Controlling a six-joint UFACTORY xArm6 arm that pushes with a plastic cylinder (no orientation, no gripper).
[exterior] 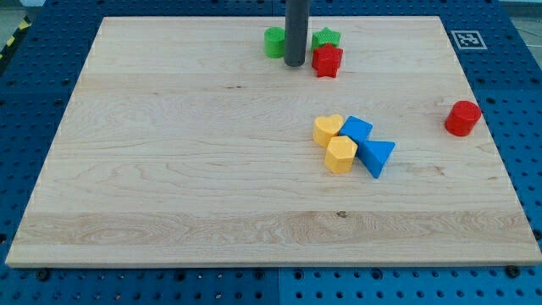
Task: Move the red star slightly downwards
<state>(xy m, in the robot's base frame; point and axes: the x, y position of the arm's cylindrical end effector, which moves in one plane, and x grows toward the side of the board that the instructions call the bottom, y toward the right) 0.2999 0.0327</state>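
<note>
Right now my tip (295, 64) sits just beside the red star (327, 61), star at three o'clock; pushing toward six needs it above. No claw here.

Rod (295, 30): straight, dark grey, smooth cylinder, faint lighter sheen along one side. My tip (295, 64): flat, blunt end.

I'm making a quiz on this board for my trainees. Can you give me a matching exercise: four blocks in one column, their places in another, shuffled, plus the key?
Blocks:
1. red star
2. red cylinder
3. blue triangle
4. green cylinder

Places:
A. near the view's right edge, alone
B. just left of my tip
C. just right of my tip, below the green star
D. right end of the central cluster

Pairs: 1-C, 2-A, 3-D, 4-B
</note>
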